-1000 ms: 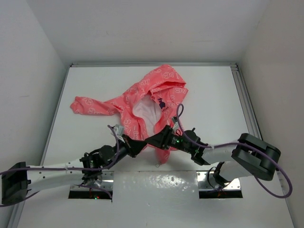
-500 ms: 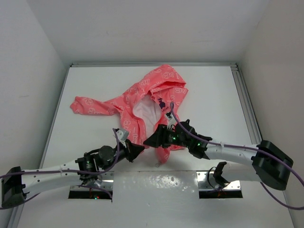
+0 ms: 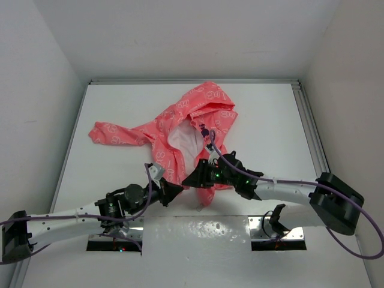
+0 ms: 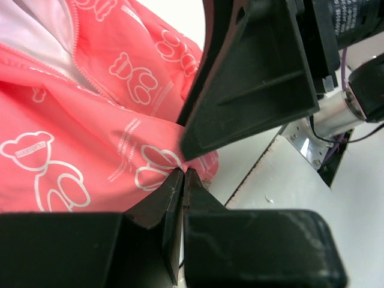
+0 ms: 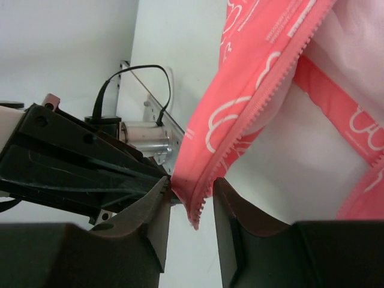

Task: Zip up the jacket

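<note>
The coral-pink jacket (image 3: pixel 180 123) lies open on the white table, hood at the back, white lining showing. Its lower front hangs between my two grippers. My left gripper (image 3: pixel 176 188) is shut, its tips (image 4: pixel 183 174) pinching the bottom hem of the jacket (image 4: pixel 90 120). My right gripper (image 3: pixel 192 178) is open, its jaws straddling the bottom corner of one zipper edge (image 5: pixel 201 201). The zipper teeth (image 5: pixel 267 96) run up and away from that corner. The right gripper's finger (image 4: pixel 246 78) looms just above the left tips. The zipper slider is not visible.
The table (image 3: pixel 120 102) is boxed in by white walls at the back and both sides. A metal rail (image 3: pixel 312 132) runs along its right edge. The jacket's sleeve (image 3: pixel 114 133) stretches to the left. The arm base plates (image 3: pixel 273 231) sit at the near edge.
The right gripper has stayed in nearly the same place at the zipper edge. The left gripper has drawn slightly toward the near edge with the hem.
</note>
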